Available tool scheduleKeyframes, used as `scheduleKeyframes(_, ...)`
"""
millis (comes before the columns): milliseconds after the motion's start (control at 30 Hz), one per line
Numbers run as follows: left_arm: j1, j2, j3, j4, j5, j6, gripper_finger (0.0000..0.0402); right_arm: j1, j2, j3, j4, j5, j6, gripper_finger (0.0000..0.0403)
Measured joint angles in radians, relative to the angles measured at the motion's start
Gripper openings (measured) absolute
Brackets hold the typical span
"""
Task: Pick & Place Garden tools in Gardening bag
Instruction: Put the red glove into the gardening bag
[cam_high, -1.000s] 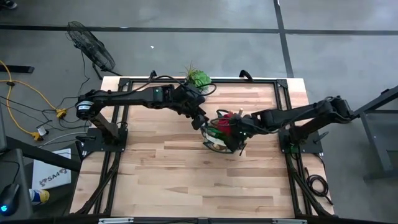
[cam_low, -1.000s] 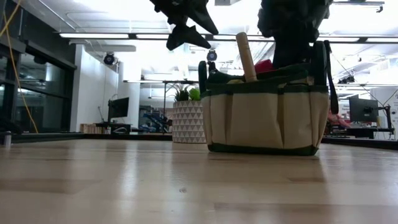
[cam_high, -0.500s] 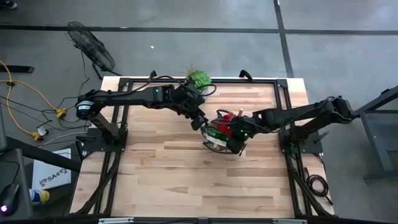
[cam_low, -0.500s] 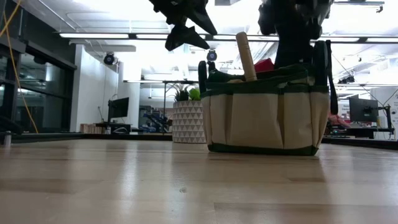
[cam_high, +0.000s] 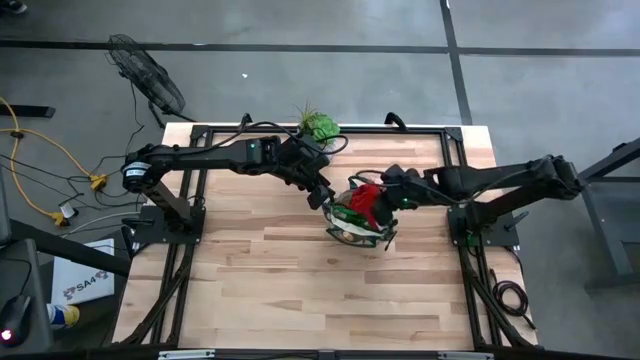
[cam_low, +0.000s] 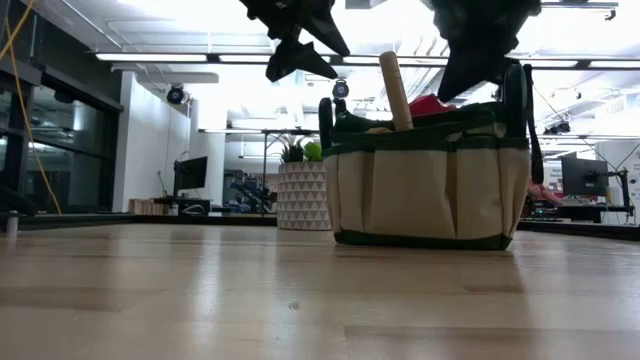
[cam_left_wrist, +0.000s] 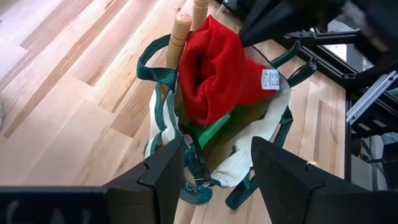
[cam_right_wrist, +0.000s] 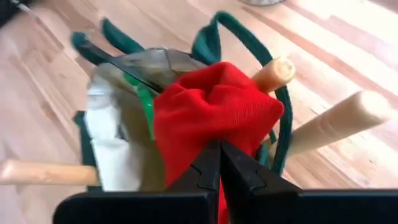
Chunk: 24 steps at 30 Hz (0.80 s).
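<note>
Withdrawal of the right gripper (cam_high: 392, 188) noted: earlier it was down over the bag (cam_high: 357, 213), now it sits right of the rim at frame centre, fingers closed and empty. Red glove (cam_high: 367, 200) lies bunched atop the bag among wooden handles (cam_left_wrist: 179, 31). Left gripper (cam_high: 322, 193) hovers just left of the bag, jaws apart, empty.

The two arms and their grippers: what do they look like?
Both arms are dark and jointed. The left arm has a round silver joint near its base and a dark cable along it. The left gripper and right gripper have dark, angular plastic fingers.
</note>
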Motion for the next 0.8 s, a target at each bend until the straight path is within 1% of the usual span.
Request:
scheduleKeyframes(200, 0.0, 0.0, 0.0, 0.0, 0.0, -0.003, 0.0181, -0.03, 0.075, 0.0, 0.02, -0.059, -0.011, 0.0002)
scheduleKeyframes(367, 0.0, 0.0, 0.0, 0.0, -0.001, -0.005, 0.0181, -0.016, 0.119, 0.0, 0.097, -0.129, -0.038, 0.0002)
scheduleKeyframes(467, 0.0, 0.0, 0.0, 0.0, -0.001, -0.006, 0.0181, -0.015, 0.139, 0.001, 0.115, -0.163, -0.039, 0.0002)
scheduleKeyframes(667, 0.0, 0.0, 0.0, 0.001, -0.001, -0.008, 0.0181, -0.016, 0.208, 0.002, 0.122, -0.172, -0.055, 0.0002)
scheduleKeyframes(800, 0.0, 0.0, 0.0, 0.0, -0.001, -0.015, 0.0181, -0.018, 0.236, 0.003, 0.117, -0.124, -0.031, 0.0002)
